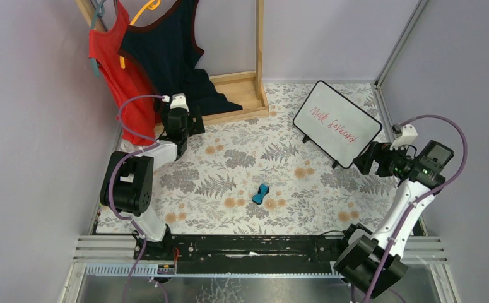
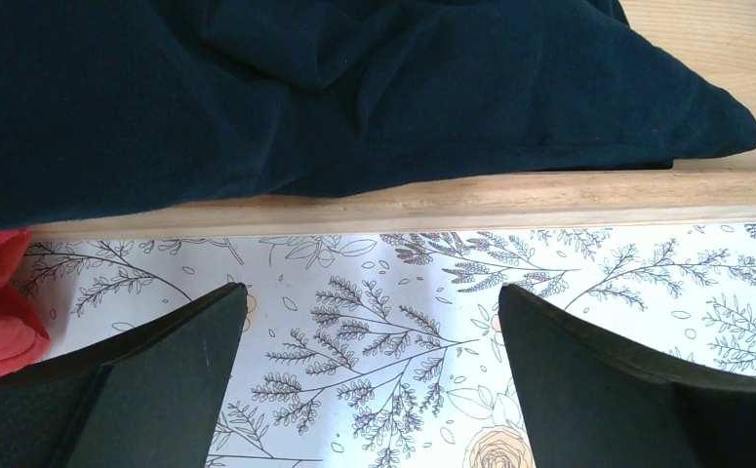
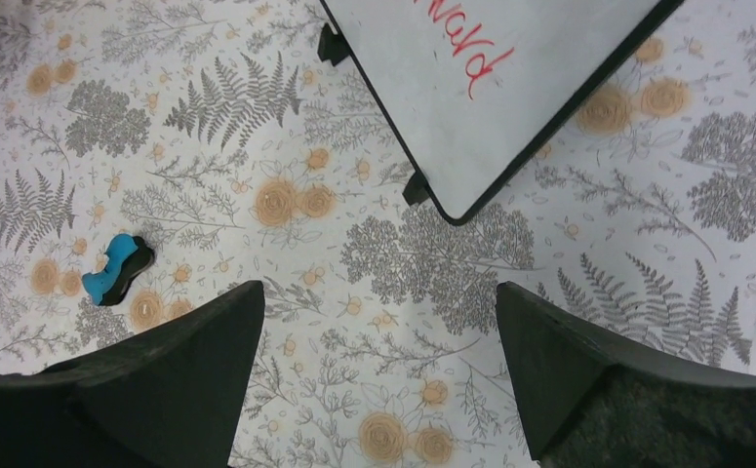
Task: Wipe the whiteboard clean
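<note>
The whiteboard (image 1: 337, 124), white with a thin black frame, small black feet and red writing, lies at the back right of the floral table; its near corner shows in the right wrist view (image 3: 491, 88). The small blue eraser (image 1: 260, 194) lies mid-table, also in the right wrist view (image 3: 117, 270). My right gripper (image 1: 363, 159) is open and empty, hovering just off the board's near-right edge; in its own view (image 3: 378, 302) nothing is between the jaws. My left gripper (image 1: 194, 122) is open and empty at the back left by the clothes rack, over bare cloth (image 2: 372, 302).
A wooden clothes rack base (image 1: 238, 95) stands at the back with a dark navy top (image 1: 166, 44) and a red top (image 1: 118, 69) hanging; the navy cloth (image 2: 305, 88) and wooden rail (image 2: 549, 195) lie right before my left fingers. Walls close both sides.
</note>
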Tool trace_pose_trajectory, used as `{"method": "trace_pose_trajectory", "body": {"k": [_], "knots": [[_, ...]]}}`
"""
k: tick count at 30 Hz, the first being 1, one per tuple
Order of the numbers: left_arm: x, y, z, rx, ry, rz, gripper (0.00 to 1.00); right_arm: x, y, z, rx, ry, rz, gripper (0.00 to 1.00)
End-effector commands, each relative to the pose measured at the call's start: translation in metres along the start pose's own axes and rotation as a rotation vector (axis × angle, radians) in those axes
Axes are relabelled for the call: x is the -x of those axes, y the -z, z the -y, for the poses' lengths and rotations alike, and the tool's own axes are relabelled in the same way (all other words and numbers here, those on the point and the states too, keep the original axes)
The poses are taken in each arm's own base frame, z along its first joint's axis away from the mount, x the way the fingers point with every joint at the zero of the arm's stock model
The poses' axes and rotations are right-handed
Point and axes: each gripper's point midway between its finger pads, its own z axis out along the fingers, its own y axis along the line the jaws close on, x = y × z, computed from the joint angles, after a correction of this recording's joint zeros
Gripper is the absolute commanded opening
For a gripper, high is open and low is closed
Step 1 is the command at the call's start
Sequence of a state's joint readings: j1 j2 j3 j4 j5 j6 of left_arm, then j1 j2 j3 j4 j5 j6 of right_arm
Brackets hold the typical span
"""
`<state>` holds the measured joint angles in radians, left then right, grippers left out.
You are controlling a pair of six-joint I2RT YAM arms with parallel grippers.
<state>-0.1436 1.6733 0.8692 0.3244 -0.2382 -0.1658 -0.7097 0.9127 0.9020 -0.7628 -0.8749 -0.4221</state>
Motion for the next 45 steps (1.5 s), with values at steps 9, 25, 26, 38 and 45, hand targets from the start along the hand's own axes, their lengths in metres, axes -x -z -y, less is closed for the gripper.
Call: {"method": "trace_pose_trajectory", "body": {"k": [9,25,26,38,45], "knots": [[0.008,-0.005,0.002,-0.004,0.001,0.007,1.0,0.036,0.024,0.014,-0.096,0.029,-0.061,0.88],[0.006,-0.008,0.001,-0.002,-0.014,-0.008,1.0,0.103,0.034,0.07,0.028,0.048,-0.09,0.93],[0.003,-0.009,-0.001,0.008,-0.028,-0.017,1.0,0.107,0.035,0.074,0.048,0.033,-0.081,0.92],[0.015,-0.007,0.02,-0.099,0.011,-0.007,1.0,0.108,0.03,0.082,0.164,-0.042,-0.082,0.9],[0.029,0.03,0.108,-0.355,-0.014,-0.065,0.95,0.105,0.029,0.076,0.177,-0.101,-0.082,0.9]]}}
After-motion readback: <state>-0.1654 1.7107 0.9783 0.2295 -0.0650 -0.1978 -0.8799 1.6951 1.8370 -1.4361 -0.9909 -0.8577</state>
